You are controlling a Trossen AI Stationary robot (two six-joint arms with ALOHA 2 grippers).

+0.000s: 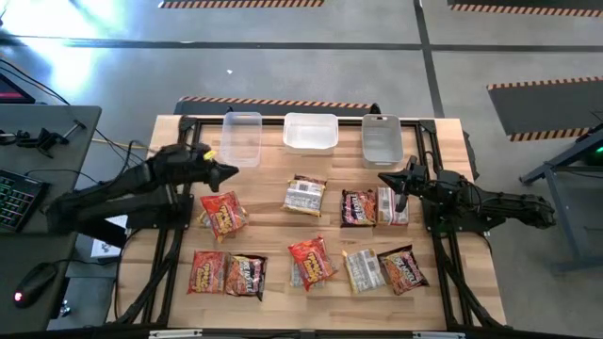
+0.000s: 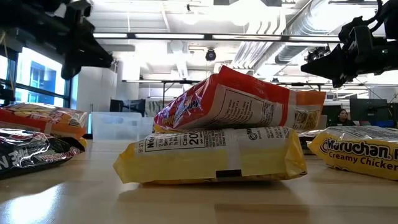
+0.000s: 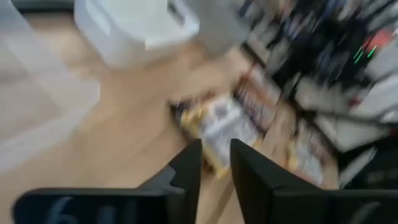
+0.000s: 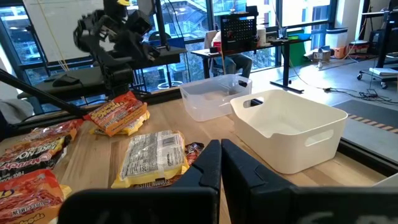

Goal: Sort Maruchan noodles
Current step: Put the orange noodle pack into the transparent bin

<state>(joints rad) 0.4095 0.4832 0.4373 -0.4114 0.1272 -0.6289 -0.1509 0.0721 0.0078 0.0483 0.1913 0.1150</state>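
Nearest the front edge of the worktop [image 1: 273, 311], Maruchan noodles [image 1: 311, 262] lay in a loose row, a red packet tilted atop a yellow one; more packets lay mid-worktop. Beyond them, the left tool [image 1: 229, 173] hovered beside the clear left tub [image 1: 242, 137], its jaws slightly parted and empty in the wrist view. The right tool [image 1: 384, 177] waited near the right tub [image 1: 381, 139], jaws closed on nothing. The middle tub [image 1: 310, 131] looked empty. Sorting seemed barely begun; the next move likely called for lowering onto a packet, such as the red one [image 1: 224, 215] below the left tool.
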